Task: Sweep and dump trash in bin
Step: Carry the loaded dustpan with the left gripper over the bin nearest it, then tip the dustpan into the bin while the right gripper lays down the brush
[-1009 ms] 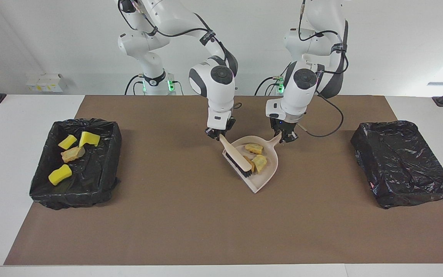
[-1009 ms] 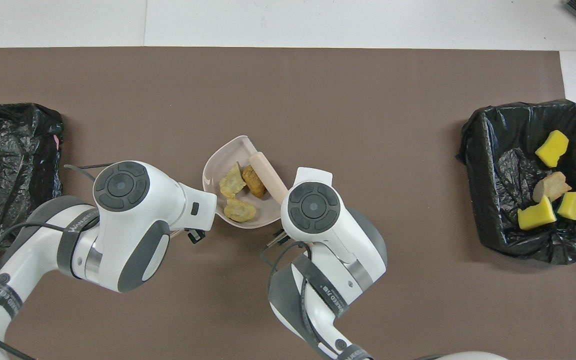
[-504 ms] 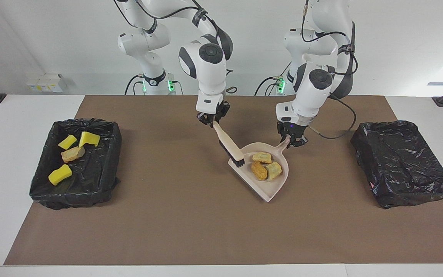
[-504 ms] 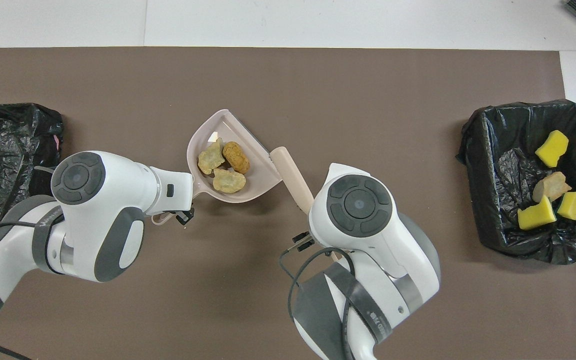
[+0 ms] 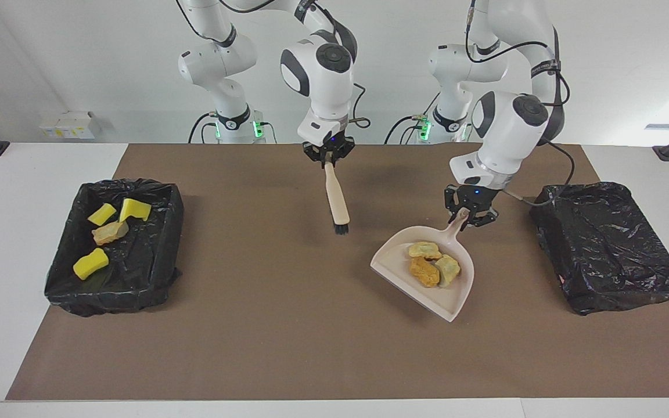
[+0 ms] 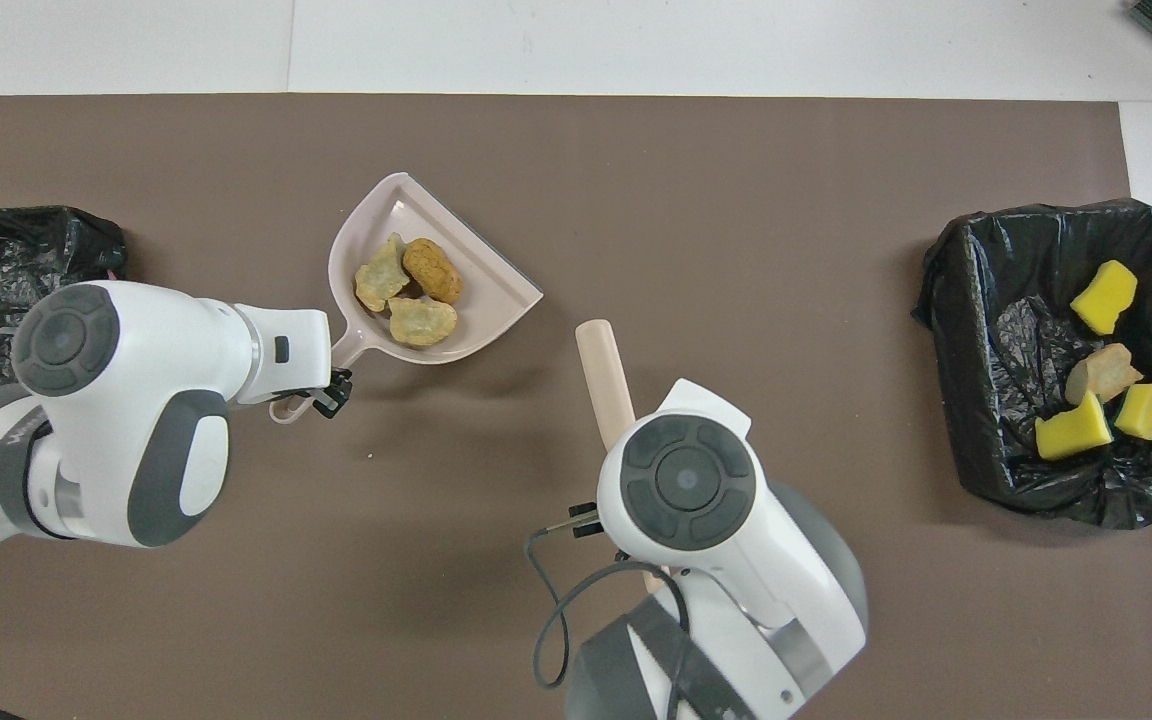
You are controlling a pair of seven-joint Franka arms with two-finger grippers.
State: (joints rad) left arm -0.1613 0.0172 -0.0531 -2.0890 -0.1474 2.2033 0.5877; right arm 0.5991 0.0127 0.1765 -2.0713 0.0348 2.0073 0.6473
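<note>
Four scraps (image 5: pixel 108 232) lie in one bin (image 5: pixel 169 232), while the left gripper (image 5: pixel 467 213) squeezes the dustpan (image 5: pixel 456 299) carrying three nuggets (image 5: pixel 430 264), not dumped, and the right gripper (image 5: pixel 328 158) squeezes the brush (image 5: pixel 337 203).

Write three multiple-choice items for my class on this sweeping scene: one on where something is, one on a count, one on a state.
1. Where are the yellow sponge pieces?
A. in the dustpan
B. in the bin at the right arm's end
C. on the mat

2. How many scraps lie in the dustpan?
A. one
B. three
C. five

3. What is the right pincer doing?
A. holding the brush
B. hanging empty
C. holding the dustpan

Answers:
B, the yellow sponge pieces lie inside the black-lined bin.
B, three tan scraps sit in the dustpan, which the left pincer holds by its handle.
A, the right pincer is shut on the brush.
</note>
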